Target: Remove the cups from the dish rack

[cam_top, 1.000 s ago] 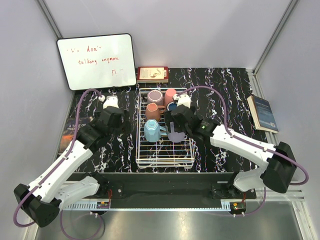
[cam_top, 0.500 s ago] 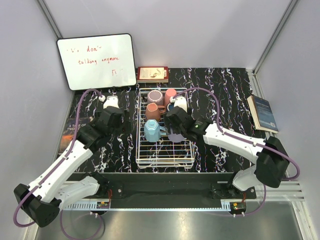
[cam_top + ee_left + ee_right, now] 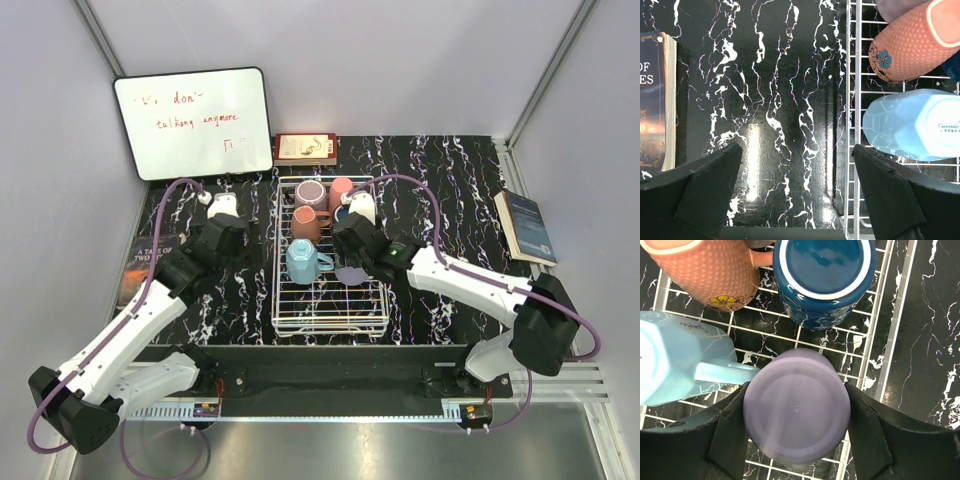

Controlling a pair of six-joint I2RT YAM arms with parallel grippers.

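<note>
The white wire dish rack (image 3: 330, 325) stands mid-table with a mauve cup (image 3: 309, 192), a salmon pink cup (image 3: 340, 188), a terracotta mug (image 3: 305, 222), a dark blue cup (image 3: 343, 213), a light blue mug (image 3: 301, 260) and an upside-down lavender cup (image 3: 351, 273). My right gripper (image 3: 796, 420) is shut on the lavender cup (image 3: 796, 412), one finger against each side, beside the dark blue cup (image 3: 825, 275) and the light blue mug (image 3: 675, 360). My left gripper (image 3: 797, 190) is open and empty over the bare table just left of the rack (image 3: 852, 100).
A whiteboard (image 3: 193, 122) leans at the back left. A red book (image 3: 305, 148) lies behind the rack, a blue book (image 3: 525, 226) at the right edge, and a dark book (image 3: 652, 100) on the table left of my left gripper.
My right gripper has moved left and down over the lavender cup, and its fingers now sit against the cup's sides. The left arm has not moved.
</note>
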